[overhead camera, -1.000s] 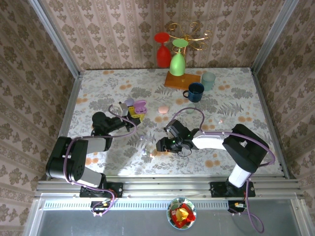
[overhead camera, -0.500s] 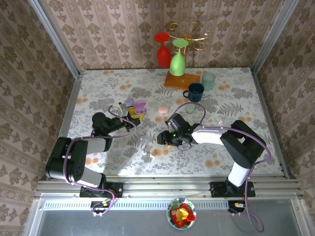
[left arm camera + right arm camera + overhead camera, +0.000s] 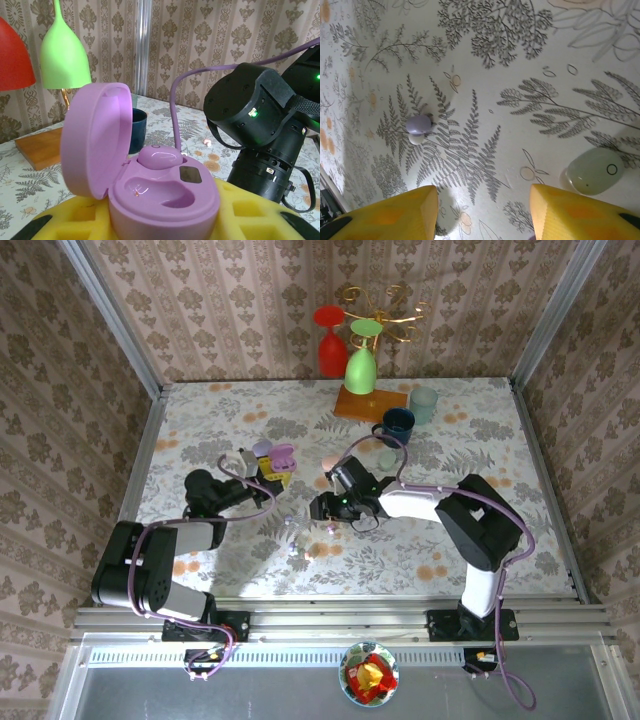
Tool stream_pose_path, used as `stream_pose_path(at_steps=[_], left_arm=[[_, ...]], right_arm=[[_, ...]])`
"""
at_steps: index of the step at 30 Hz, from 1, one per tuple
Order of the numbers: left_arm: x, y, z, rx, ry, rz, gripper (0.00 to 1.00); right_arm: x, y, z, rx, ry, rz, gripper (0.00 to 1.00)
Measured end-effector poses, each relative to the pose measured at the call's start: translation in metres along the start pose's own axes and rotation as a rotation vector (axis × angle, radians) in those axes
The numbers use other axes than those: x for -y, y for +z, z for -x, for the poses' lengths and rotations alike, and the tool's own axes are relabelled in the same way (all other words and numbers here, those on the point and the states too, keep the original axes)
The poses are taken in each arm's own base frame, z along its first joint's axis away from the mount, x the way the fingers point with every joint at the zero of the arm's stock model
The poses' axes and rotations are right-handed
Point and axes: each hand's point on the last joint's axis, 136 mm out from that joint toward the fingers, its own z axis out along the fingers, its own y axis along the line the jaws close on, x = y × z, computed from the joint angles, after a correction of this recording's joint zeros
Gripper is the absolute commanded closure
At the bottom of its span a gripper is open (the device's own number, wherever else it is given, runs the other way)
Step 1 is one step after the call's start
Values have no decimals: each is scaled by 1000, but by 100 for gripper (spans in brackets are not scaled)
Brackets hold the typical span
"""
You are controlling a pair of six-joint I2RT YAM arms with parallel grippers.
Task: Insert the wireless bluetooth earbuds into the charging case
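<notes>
The purple charging case (image 3: 165,192) stands open with its lid (image 3: 95,140) tipped back, and my left gripper (image 3: 165,220) is shut on its base with yellow foam pads (image 3: 60,220). One purple earbud (image 3: 160,157) sits in the far slot; the near slot is bare. In the top view the case (image 3: 280,456) is left of centre in my left gripper (image 3: 268,472). My right gripper (image 3: 482,200) hangs open over the table with nothing between its fingers. A loose purple earbud (image 3: 418,125) lies beyond its left finger. In the top view my right gripper (image 3: 318,508) is right of the case.
A pale green rounded piece (image 3: 595,171) lies beside my right finger. A pink case (image 3: 332,462) sits mid-table. A blue mug (image 3: 397,425), a pale cup (image 3: 424,403) and green (image 3: 361,368) and red (image 3: 330,352) glasses stand at the back. Small buds (image 3: 297,551) lie nearer the front.
My right arm has swung left and away from the front edge, bringing its open gripper closer to the case. The left arm and the case have not moved.
</notes>
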Motion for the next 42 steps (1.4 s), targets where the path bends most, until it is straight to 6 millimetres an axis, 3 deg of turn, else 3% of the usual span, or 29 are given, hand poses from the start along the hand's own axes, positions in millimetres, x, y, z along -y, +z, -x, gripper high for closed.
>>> stream_pose_path(at_steps=[6, 11, 17, 26, 42], left_arm=[[-4, -5, 2, 5, 5, 25, 71], [-4, -5, 1, 5, 4, 28, 71], [-3, -6, 4, 10, 12, 27, 71], [-3, -6, 4, 9, 11, 27, 71], [-4, -6, 0, 3, 1, 31, 70]], right_arm=[[10, -5, -5, 0, -9, -49, 48], [19, -23, -21, 7, 3, -66, 48], [35, -22, -43, -20, 43, -92, 52], [22, -17, -41, -4, 44, -59, 54], [1, -4, -10, -1, -7, -16, 53]])
